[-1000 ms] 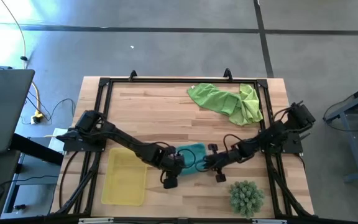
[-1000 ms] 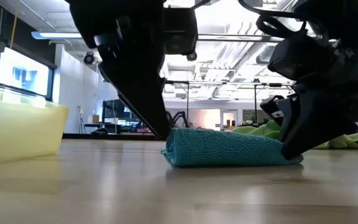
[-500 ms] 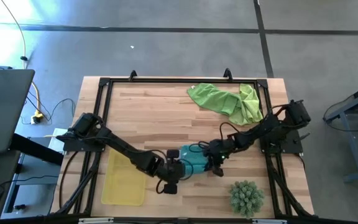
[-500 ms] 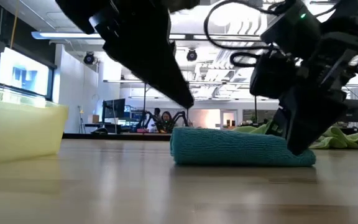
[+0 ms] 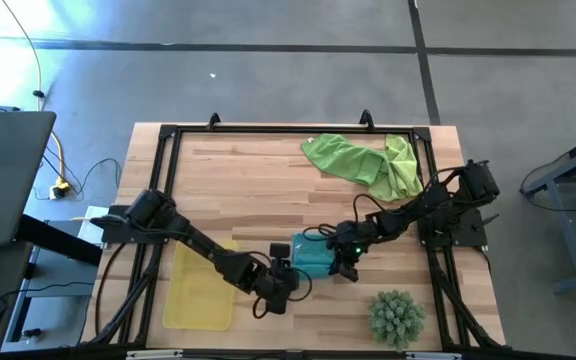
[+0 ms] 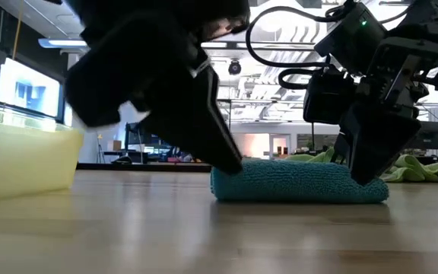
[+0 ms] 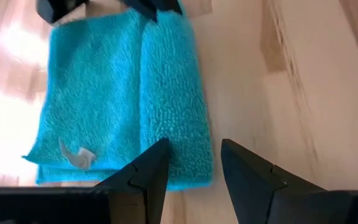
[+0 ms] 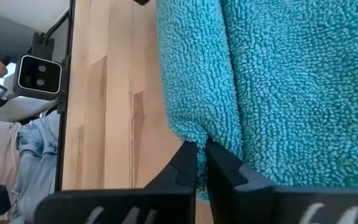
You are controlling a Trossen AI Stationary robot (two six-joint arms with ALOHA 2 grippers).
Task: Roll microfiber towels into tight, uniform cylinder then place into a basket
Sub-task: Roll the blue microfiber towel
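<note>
Over the last second the left hand has slid in to the near end of the folded teal towel, its fingers apart astride the edge. The right hand has stayed at the far end, fingers pinched together on the fold. The towel lies flat on the tabletop just beside the basket, so rolling looks barely begun.

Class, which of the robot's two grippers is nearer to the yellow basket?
Left. The left gripper is just beside the basket, at the teal towel; the right gripper works that towel's far side.
</note>
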